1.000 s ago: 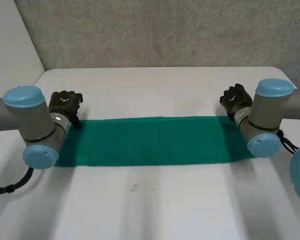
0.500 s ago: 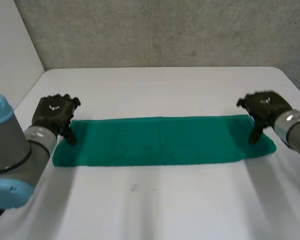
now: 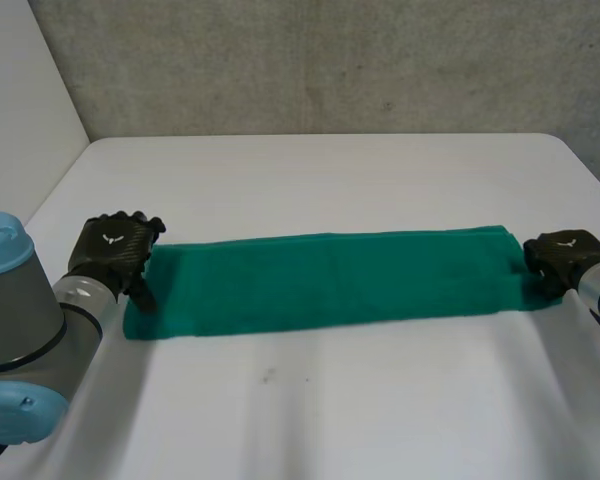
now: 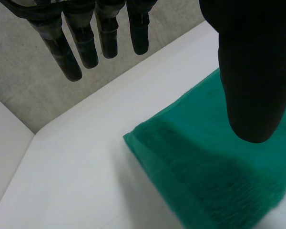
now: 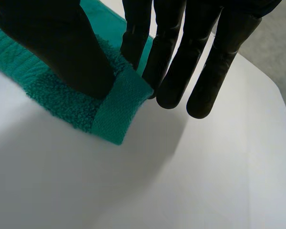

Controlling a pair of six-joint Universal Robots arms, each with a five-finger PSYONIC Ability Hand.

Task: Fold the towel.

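A green towel [image 3: 325, 285] lies as a long folded strip across the white table [image 3: 310, 180]. My left hand [image 3: 112, 250] hovers over the strip's left end, open, with straight fingers [image 4: 69, 57] above the table and the thumb [image 4: 252, 81] above the towel [image 4: 214, 176]; it holds nothing. My right hand [image 3: 560, 258] is at the strip's right end. Its thumb [image 5: 62, 43] and fingers [image 5: 169, 57] pinch the near corner of the towel [image 5: 119, 102] there.
The table's far edge [image 3: 320, 137] meets a grey wall. Bare white tabletop lies in front of the towel and beyond it. My left arm's grey joint with its blue cap [image 3: 10, 330] stands at the near left.
The right hand has slid off the towel's top to its right end and shut on the near corner. The towel has shifted a little to the right. The left hand also moved, and rose a little.
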